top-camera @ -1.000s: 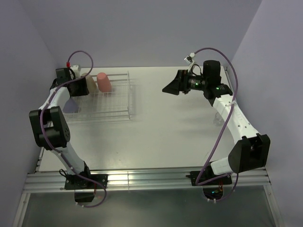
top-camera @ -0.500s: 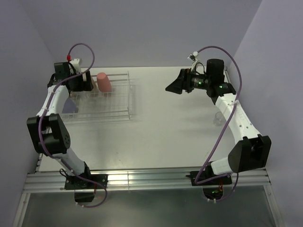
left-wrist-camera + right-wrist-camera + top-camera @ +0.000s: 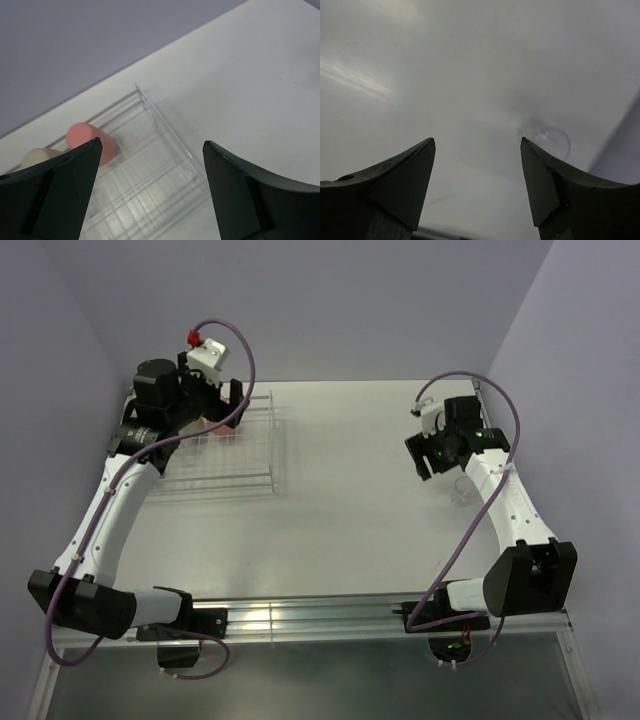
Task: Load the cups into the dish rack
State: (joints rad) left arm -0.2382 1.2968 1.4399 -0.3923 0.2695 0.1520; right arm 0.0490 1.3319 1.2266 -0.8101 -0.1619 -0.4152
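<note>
The dish rack [image 3: 250, 468] lies on the table [image 3: 350, 525] toward 10 o'clock in the overhead view, its long side running left to right. At its back edge, right of the middle, a coral-red cup [image 3: 89, 143] sits on the bars. A tan cup [image 3: 36, 157] is just beside it at its 9 o'clock in the left wrist view, half hidden behind a finger. Whether the two cups touch cannot be told. The rest of the rack that shows in that view is bare bars, and its raised side and one corner lie to the right of the coral-red cup.

The left gripper [image 3: 152, 145] hangs above the rack's back part, over the two cups. Its jaws are spread wide with nothing between them, and only rack bars, table and part of the coral-red cup show in the gap.

A clear glass [image 3: 551, 141] stands on the table at about 3 o'clock in the overhead view, close to the right edge and well apart from the rack. It is blurred and faint, so little more than its rim can be made out.

The right gripper [image 3: 477, 143] hangs over bare table near the glass. In its own wrist view the glass lies at about 3 o'clock, just past the tip of the right-hand finger and outside the gap. The jaws are parted and hold nothing.
</note>
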